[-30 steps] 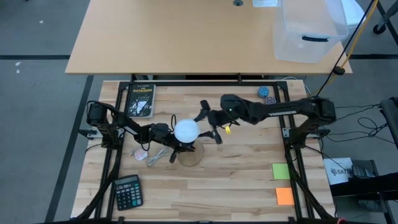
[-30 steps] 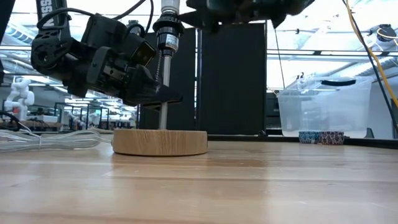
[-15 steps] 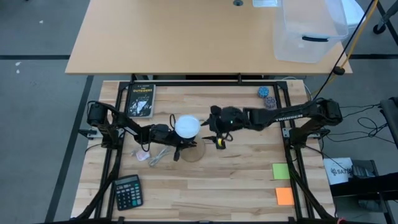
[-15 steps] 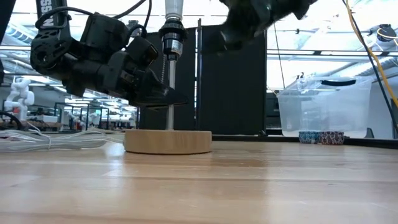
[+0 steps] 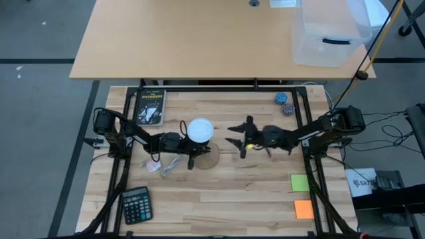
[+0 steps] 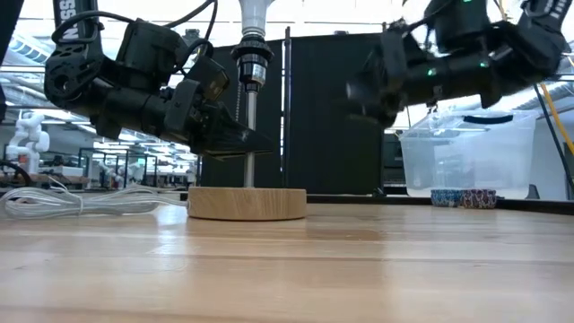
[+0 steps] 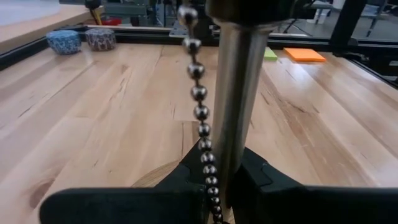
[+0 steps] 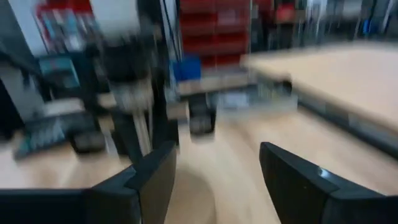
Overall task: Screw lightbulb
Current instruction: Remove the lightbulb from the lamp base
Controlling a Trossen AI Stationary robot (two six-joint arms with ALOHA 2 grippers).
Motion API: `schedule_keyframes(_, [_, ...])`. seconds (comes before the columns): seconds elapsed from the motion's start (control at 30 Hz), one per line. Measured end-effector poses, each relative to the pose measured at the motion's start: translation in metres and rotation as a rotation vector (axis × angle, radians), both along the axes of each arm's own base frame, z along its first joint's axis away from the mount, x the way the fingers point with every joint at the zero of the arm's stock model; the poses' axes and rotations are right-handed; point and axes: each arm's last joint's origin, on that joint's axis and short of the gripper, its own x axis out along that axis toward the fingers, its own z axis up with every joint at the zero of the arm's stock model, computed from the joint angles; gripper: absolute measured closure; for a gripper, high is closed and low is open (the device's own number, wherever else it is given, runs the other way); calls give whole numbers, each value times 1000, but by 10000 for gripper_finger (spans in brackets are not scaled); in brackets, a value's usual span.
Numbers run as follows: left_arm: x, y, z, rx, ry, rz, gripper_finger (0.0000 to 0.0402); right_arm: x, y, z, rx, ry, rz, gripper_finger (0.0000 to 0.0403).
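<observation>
My left hand [image 5: 189, 156] is clamped on the metal pole [image 7: 233, 99] of the lamp stand [image 6: 247, 203] on the desk [image 5: 252, 192]. The lightbulb [image 5: 200, 131] sits atop the socket. My right hand [image 5: 240, 141] hangs just beside it, fingers spread, holding nothing.

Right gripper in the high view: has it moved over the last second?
Yes. The right gripper, fingers open, has pulled back from the lightbulb toward the table's right side, ending closer to the green sticky note.
</observation>
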Motion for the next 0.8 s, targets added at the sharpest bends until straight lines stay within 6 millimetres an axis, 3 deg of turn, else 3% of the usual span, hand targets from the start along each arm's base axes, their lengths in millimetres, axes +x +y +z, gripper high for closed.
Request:
schedule_keyframes(0.13, [0, 0, 0, 4, -5, 12, 370, 4, 3, 17, -62, -118, 16, 187])
schedule_keyframes(0.3, [0, 2, 1, 12, -7, 69, 370, 26, 13, 33, -105, -96, 54, 185])
schedule_keyframes(0.5, [0, 3, 1, 20, -7, 105, 370, 40, 24, 52, -154, -127, 78, 165])
schedule_keyframes(0.8, [0, 4, 1, 19, -9, 131, 370, 54, 22, 70, -132, -102, 38, 131])
